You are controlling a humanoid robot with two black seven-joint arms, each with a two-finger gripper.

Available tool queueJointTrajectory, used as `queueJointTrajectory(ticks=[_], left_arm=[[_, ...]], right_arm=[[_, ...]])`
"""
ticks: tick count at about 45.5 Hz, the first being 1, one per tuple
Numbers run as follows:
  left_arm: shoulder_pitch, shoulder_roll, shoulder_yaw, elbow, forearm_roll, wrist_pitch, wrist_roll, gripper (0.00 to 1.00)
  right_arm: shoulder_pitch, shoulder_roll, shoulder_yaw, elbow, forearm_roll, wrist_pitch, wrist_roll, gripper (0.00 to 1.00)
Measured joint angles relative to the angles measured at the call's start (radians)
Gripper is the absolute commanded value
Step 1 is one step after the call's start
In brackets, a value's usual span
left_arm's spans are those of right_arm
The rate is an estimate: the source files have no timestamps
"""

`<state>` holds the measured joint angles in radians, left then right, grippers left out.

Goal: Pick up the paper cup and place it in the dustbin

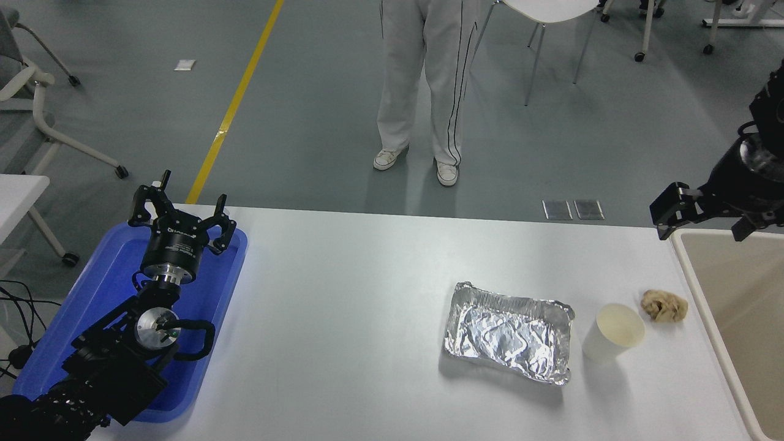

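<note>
The white paper cup (pixel 612 334) stands upright on the white table (pixel 343 318), between the foil tray and the tan paper ball. The beige dustbin (pixel 693 270) stands at the table's right end, cut off by the picture's edge. My right gripper (pixel 704 224) hangs open and empty in the air over the dustbin's far left corner, well behind the cup and to its right. My left gripper (pixel 182 210) is open and parked over the blue tray at the lower left.
A crinkled silver foil tray (pixel 508 331) lies just left of the cup. A crumpled tan paper ball (pixel 664 305) lies between cup and dustbin. A blue plastic tray (pixel 211 294) sits at the left end. A person (pixel 422 86) stands beyond the table's far edge, with a chair (pixel 545 24) beside.
</note>
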<state>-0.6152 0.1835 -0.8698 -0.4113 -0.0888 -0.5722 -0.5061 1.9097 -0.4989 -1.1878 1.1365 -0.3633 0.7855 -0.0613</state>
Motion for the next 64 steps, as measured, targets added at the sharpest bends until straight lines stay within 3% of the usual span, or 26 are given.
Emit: queueJointTrajectory(ticks=[19,50,64], left_arm=[[0.000,0.000,0.000,0.000,0.000,0.000,0.000,1.00],[0.000,0.000,0.000,0.000,0.000,0.000,0.000,1.00],[0.000,0.000,-0.001,0.000,0.000,0.000,0.000,1.00]], right_arm=[[-0.234,0.001,0.117,-0.004,-0.001,-0.023,0.001,1.00],[-0.395,0.002,0.155,-0.016,-0.002,-0.404,0.001,1.00],[-0.446,0.002,0.163,-0.041,-0.002,-0.471,0.000,1.00]])
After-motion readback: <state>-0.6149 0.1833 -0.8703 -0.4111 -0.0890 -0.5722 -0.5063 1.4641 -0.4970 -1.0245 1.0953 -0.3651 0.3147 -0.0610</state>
